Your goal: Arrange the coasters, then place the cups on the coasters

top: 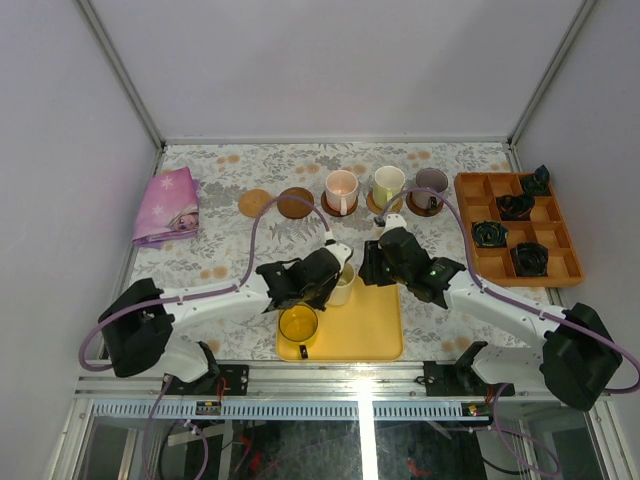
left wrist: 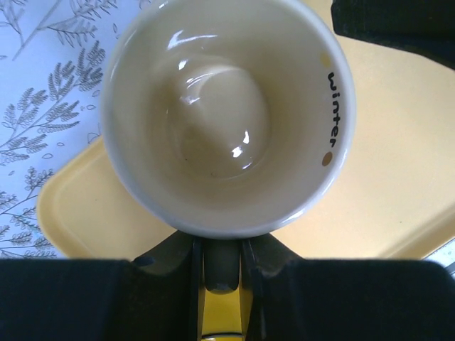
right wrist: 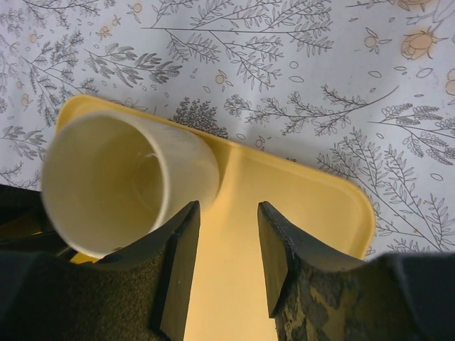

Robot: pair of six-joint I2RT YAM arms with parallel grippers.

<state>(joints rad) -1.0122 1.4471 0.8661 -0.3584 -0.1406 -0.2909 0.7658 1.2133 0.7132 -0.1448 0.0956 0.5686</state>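
The glossy yellow mug stands untouched on the near left part of the flat yellow rectangular tray. At the middle of the tray's far side stands the cream mug with black lettering inside its rim. The left gripper is clenched narrowly at the cream mug's near wall, apparently on the handle. Whether the mug has left the tray cannot be told. The right gripper hangs over the tray just beside the cream mug, jaws released and holding nothing. Farther back, the thin round tan coaster and the thin round dark brown coaster beside it lie bare. To their right, the pink mug, the pale green mug and the purple-grey mug each sit on a coaster. By this layout the coasters appear arranged and three cups placed. Two remain, and the cream mug is the one in hand.
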